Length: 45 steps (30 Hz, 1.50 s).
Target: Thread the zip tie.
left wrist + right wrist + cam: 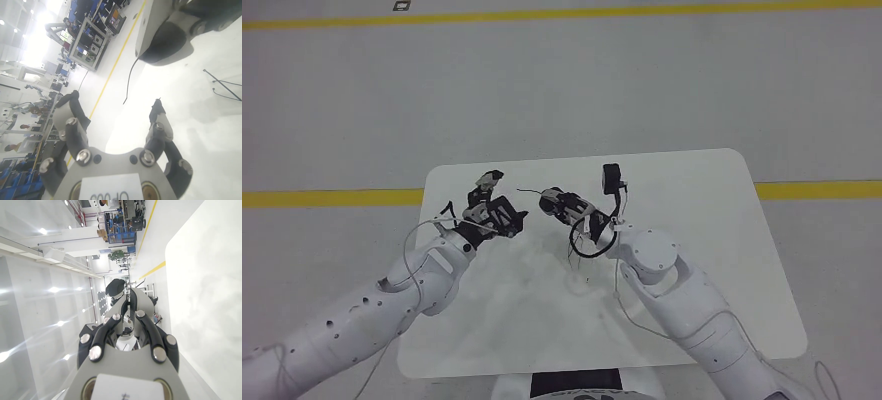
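A thin black zip tie (129, 81) sticks out of my right gripper (546, 201), which is shut on its other end. In the top view its free tail (529, 190) points across a small gap toward my left gripper (503, 198). In the left wrist view my left gripper (116, 97) is open, and the tail's tip hangs just beyond its fingertips without touching either. Both grippers hover over the middle back of the white table (692, 200). In the right wrist view the right gripper (130, 292) has its fingers pressed together.
Several spare black zip ties (221, 83) lie on the table nearer to me than the right gripper, also seen as thin lines (580, 262) in the top view. The table's back edge is close behind both grippers. Bare table surface extends to the right and front.
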Tool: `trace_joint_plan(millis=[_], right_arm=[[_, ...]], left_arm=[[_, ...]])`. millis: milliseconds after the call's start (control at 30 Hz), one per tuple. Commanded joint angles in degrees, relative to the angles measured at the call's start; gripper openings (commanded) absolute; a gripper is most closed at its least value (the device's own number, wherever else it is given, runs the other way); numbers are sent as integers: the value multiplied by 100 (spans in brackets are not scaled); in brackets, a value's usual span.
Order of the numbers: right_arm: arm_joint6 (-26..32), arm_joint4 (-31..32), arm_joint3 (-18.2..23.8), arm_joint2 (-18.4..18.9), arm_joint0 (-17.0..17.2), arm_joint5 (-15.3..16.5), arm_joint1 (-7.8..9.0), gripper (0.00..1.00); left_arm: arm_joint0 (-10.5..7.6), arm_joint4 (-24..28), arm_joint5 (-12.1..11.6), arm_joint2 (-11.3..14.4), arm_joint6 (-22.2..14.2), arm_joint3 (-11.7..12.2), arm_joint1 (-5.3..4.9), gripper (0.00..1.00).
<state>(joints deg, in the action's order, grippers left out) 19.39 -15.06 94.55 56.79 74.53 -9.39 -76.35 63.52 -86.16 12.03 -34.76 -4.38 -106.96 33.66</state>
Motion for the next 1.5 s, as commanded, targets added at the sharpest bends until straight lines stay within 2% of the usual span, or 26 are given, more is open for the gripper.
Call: trace_joint_plan(millis=[0,33,267,300,333,400,467,500,533,567,633,667,733,767,833,867,967,1033,1200,1233,1467], right_arm=[[-28,232,26,70,49,-3,29,0],[-38,299,62,76,74,1,35,0],[-46,320,74,78,82,15,37,0],[-46,320,74,78,82,15,37,0],[-56,349,84,81,105,48,40,0],[18,409,124,124,146,130,56,0],[133,506,175,240,213,223,92,0],[174,529,199,293,249,244,107,0],[229,551,227,370,295,271,126,0],[258,561,240,430,329,288,140,0],[292,552,260,525,389,300,161,0],[316,541,266,573,414,303,170,0],[347,526,274,618,438,302,180,0],[356,494,282,641,449,295,183,0],[383,470,290,656,455,294,186,0],[399,466,292,661,456,293,188,0],[452,462,291,669,445,284,193,0],[469,465,289,671,439,280,195,0],[479,462,263,636,427,289,192,0],[481,461,254,627,422,293,190,0],[484,445,211,581,396,319,183,0]], left_arm=[[20,563,-530,-113,148,89,-18,100],[-4,601,-738,-168,224,133,-31,100],[-11,585,-763,-187,240,147,-34,100],[-1,642,-777,-187,261,141,-30,100],[33,1051,-883,-220,402,155,-12,100],[33,1865,-1282,-378,789,348,-2,100],[46,2791,-2075,-583,1283,639,-23,100],[45,3014,-2430,-657,1439,751,-40,100],[62,3275,-2909,-732,1573,894,-64,100],[80,3518,-3151,-766,1629,978,-78,100],[114,3837,-3151,-710,1753,941,-106,100],[125,4065,-3151,-570,1765,841,-129,100],[17,4208,-3151,-404,1841,821,-179,100],[-36,4330,-3151,-204,1929,737,-206,100],[-222,4388,-3151,91,2091,745,-256,100],[-337,4511,-3151,346,2227,719,-283,100],[-722,4734,-3151,866,2521,904,-337,100],[-1032,4853,-3151,1309,2866,1041,-357,100],[-1804,5008,-3151,2363,3776,1431,-343,100],[-1925,5031,-3151,2502,3933,1485,-330,100],[-1992,4897,-3151,2502,4588,1649,-233,100]])
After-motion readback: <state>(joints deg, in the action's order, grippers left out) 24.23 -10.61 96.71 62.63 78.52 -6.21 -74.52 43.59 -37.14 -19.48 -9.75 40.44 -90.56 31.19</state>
